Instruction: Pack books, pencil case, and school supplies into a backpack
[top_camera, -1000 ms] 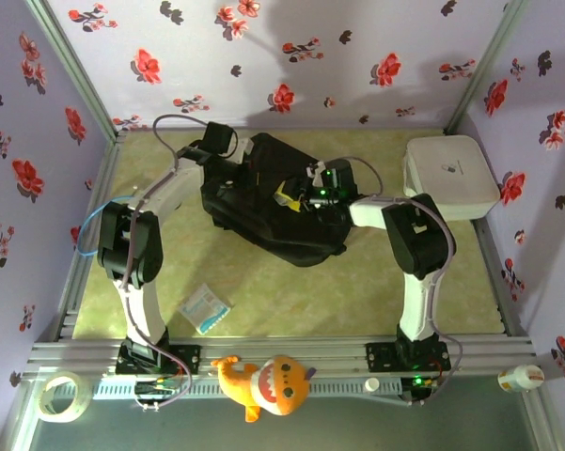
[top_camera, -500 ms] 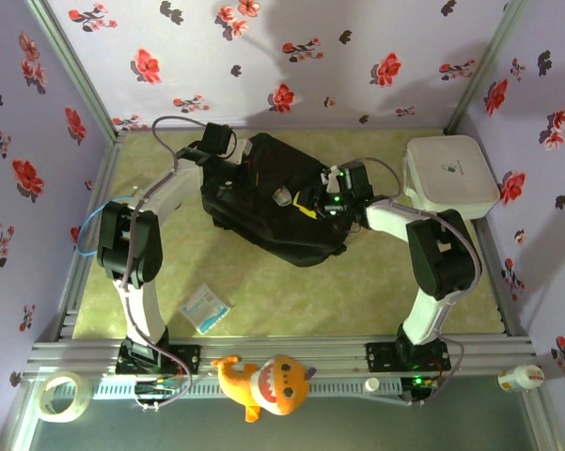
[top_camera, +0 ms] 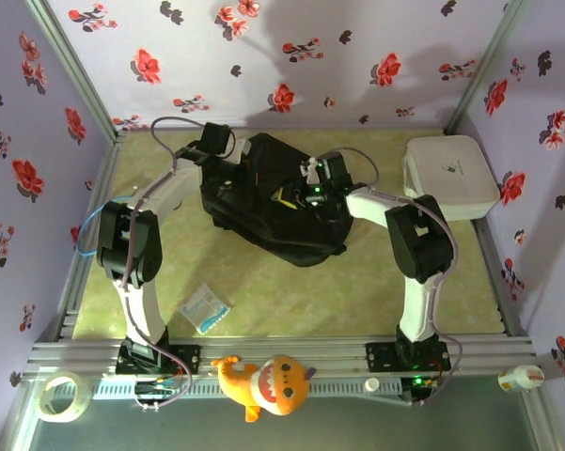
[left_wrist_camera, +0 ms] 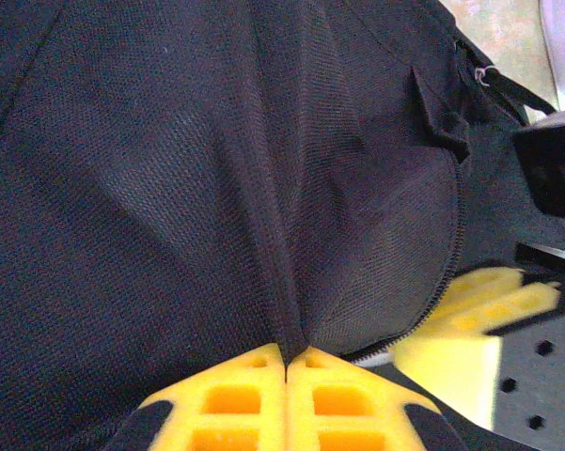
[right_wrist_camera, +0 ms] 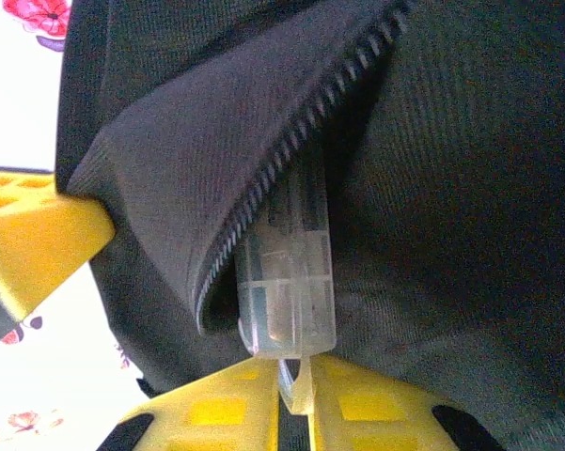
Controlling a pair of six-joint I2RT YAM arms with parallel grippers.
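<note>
The black backpack [top_camera: 273,211] lies in the middle of the table with its zip opening facing my right arm. My left gripper [left_wrist_camera: 287,355] is shut on a ridge of the backpack's fabric [left_wrist_camera: 216,188] and sits at the bag's far left corner [top_camera: 231,167]. The clear pencil case [right_wrist_camera: 287,282] pokes out from under the zip flap [right_wrist_camera: 263,178], partly inside the bag. My right gripper [right_wrist_camera: 296,374] is shut on a thin clear tab at the case's near end, at the bag's opening [top_camera: 303,191]. The books are hidden.
A white rounded-square box [top_camera: 448,176] stands at the back right. A flat pale packet [top_camera: 205,308] lies near the left arm's base. A plush toy [top_camera: 263,381], a tape roll [top_camera: 58,395] and a small bottle [top_camera: 519,378] sit on the front rail. Flowered walls enclose the table.
My right arm swung right, then came back left to the bag's opening, and its jaws closed on the pencil case's tab. The left gripper kept its hold on the fabric.
</note>
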